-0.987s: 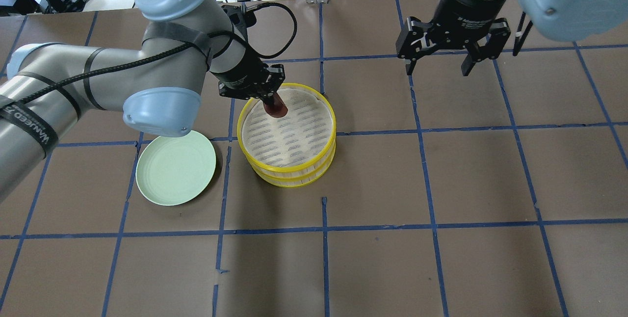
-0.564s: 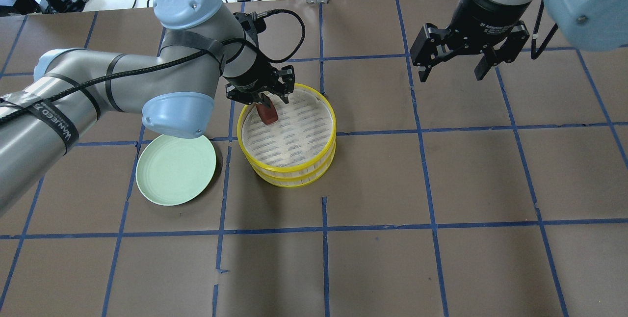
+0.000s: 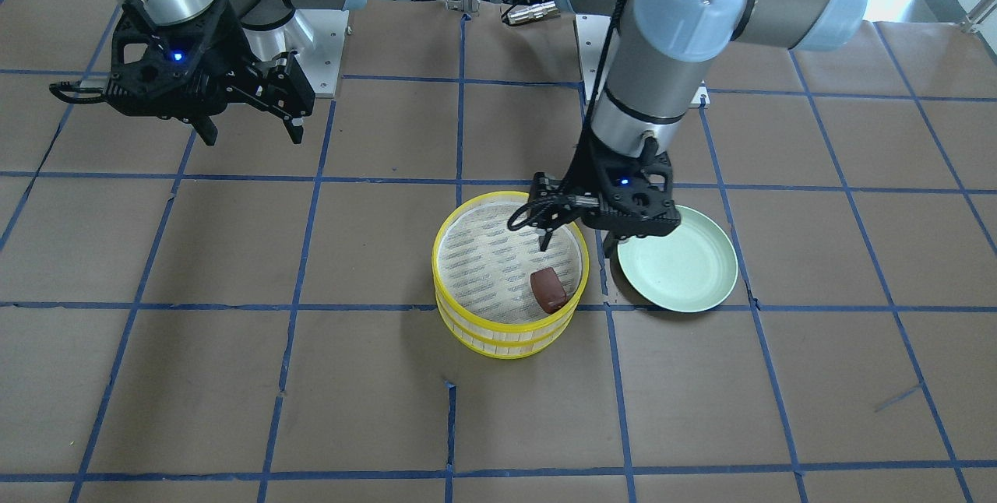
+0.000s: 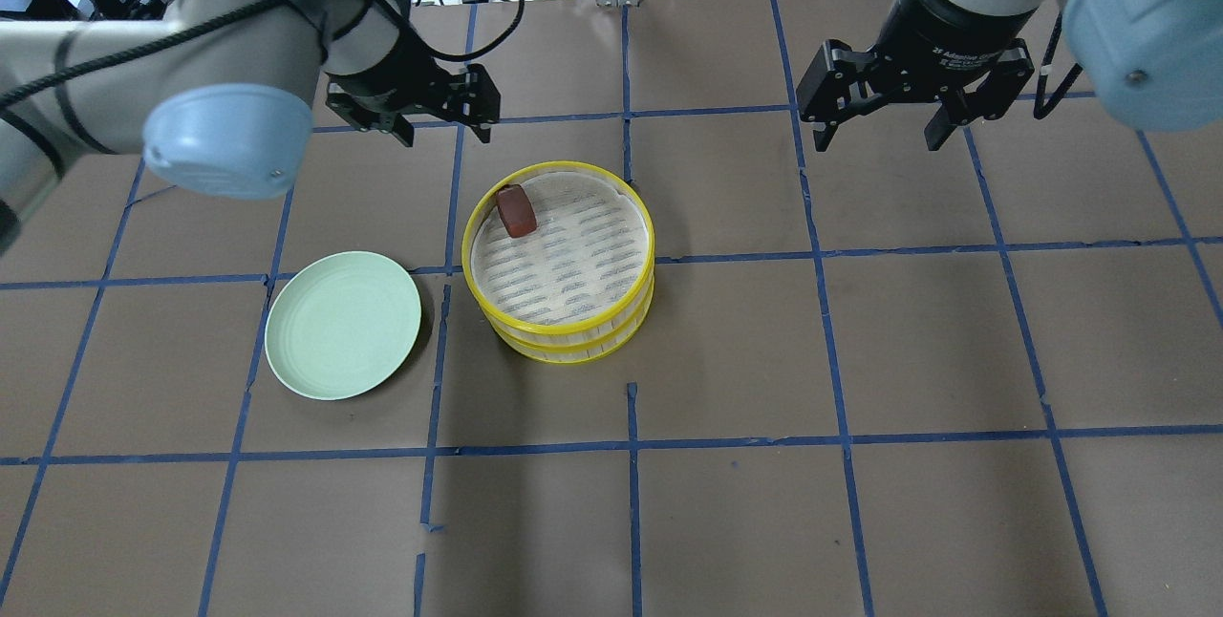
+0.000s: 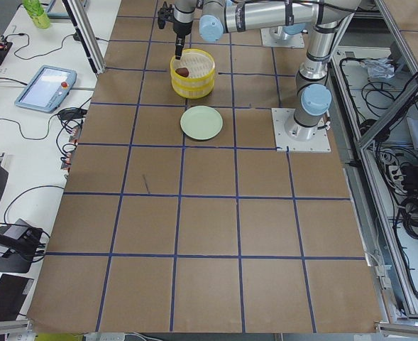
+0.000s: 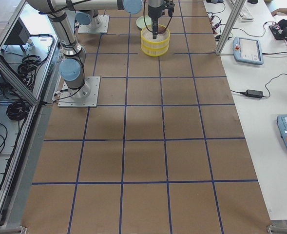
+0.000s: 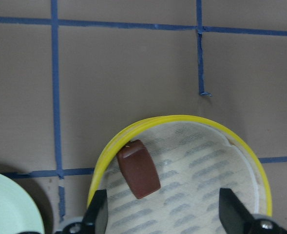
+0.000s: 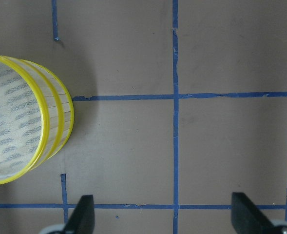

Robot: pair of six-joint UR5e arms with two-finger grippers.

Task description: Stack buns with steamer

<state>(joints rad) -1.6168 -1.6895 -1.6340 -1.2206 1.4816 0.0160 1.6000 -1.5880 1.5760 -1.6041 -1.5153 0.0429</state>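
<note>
A dark reddish-brown bun (image 4: 516, 211) lies in the top tier of the yellow two-tier steamer (image 4: 653, 254), near its rim; it also shows in the front view (image 3: 548, 290) and the left wrist view (image 7: 138, 168). The white bun is out of view. My left gripper (image 4: 444, 132) is open and empty, raised beyond the steamer's far-left rim. In the left wrist view (image 7: 165, 217) the steamer (image 7: 182, 118) sits between its fingers. My right gripper (image 4: 877, 125) is open and empty, high over bare table to the steamer's right; the right wrist view shows the steamer (image 8: 60, 126) at the left.
A pale green plate (image 4: 342, 338) lies empty left of the steamer, right of it in the front view (image 3: 678, 262). Brown table paper with blue tape lines covers the table. Cables and devices lie beyond the far edge.
My left gripper has opened, let go of the brown bun in the steamer's top tier, and risen away to the far left. My right gripper has shifted slightly right.
</note>
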